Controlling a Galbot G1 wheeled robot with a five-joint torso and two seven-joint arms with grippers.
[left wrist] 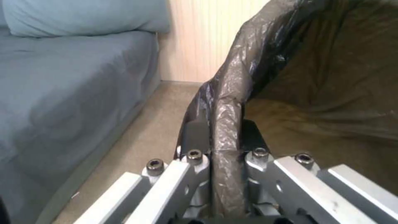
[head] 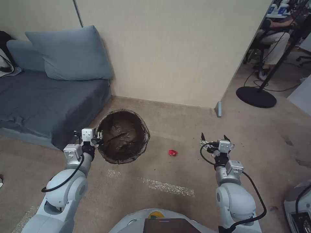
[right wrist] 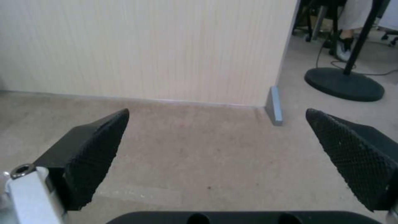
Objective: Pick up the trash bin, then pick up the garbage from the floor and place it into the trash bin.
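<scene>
Head view: trash bin [head: 123,136] held off the carpet [head: 181,161] at its near-left rim by the left gripper [head: 97,135], just beside the corner of the blue sofa [head: 48,100]; small red crumpled scrap of garbage [head: 172,152] lying on the carpet to the right of the bin, near it but apart, roughly midway between the bin and the right gripper [head: 213,138], which hangs above the carpet with fingers spread and nothing in them. Left wrist view: left gripper [left wrist: 226,137] clamped on the bag-covered rim of the bin [left wrist: 290,77], one finger outside, one inside; dark liner thin and slick, so probably a risk of sliding if the bin swings; bin itself likely light and stiff. Right wrist view: right gripper [right wrist: 215,140] wide apart over bare carpet [right wrist: 199,149], textured pads [right wrist: 95,155] facing each other. Scrap judged very light, soft, easily crushed; best pinched across its middle, from above.
</scene>
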